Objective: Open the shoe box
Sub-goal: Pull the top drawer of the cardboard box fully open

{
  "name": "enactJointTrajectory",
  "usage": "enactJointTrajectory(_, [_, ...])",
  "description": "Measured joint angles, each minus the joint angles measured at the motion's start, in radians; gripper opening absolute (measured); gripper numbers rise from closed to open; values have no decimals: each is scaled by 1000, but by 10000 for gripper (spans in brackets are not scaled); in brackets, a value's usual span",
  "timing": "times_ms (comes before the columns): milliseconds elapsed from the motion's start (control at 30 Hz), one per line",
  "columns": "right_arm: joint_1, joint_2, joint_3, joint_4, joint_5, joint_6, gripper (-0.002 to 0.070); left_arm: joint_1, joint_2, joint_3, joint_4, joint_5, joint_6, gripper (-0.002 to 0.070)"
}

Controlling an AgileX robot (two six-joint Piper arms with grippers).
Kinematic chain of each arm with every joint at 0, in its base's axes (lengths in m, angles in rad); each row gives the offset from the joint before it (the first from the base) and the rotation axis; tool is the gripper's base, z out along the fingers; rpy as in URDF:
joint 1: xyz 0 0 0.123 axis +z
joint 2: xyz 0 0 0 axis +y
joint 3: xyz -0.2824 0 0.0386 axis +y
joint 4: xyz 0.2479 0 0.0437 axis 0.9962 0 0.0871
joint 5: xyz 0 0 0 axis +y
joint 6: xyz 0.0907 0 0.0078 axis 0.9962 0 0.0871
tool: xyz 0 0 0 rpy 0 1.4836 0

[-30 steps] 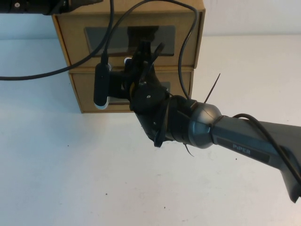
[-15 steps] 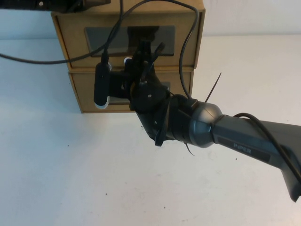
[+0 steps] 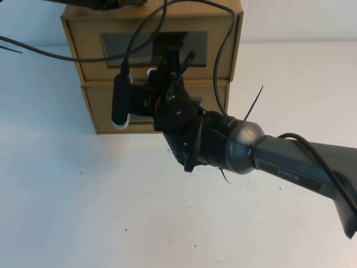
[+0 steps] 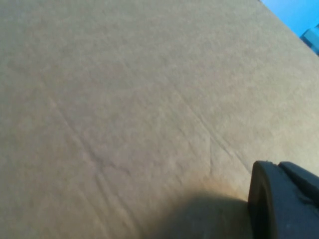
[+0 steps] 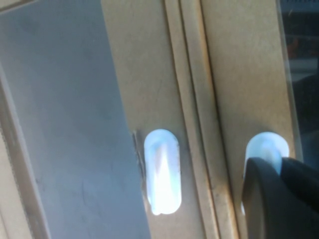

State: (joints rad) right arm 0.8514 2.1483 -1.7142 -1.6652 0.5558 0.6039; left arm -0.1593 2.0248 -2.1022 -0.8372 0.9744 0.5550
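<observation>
Judging progress: opening not yet begun; both fronts sat flush, shut. Two shoe boxes stacked at upper centre of high view on tabletop (image 3: 83, 195): upper box (image 3: 223, 47) over lower box (image 3: 106, 114). Right gripper (image 3: 176, 56) at box fronts near seam between them, fingers (image 5: 279, 199) pressed together, one tip against an oval hole (image 5: 266, 144); no grip confirmed. Left gripper (image 3: 106, 3) at top edge over upper box, grip state impossible to tell. Counted: two boxes, two oval holes, two grippers. Left to do: drawing a front out.
</observation>
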Motion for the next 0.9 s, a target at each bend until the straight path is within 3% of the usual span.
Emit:
enactJointTrajectory(467, [29,-34,88,-45,50,-17,7,0,25,-17,-22,15,-46,-4])
enactJointTrajectory(900, [127,-133,250,-54,128,-21,7,0,28,-19,-17,17,-52,-4])
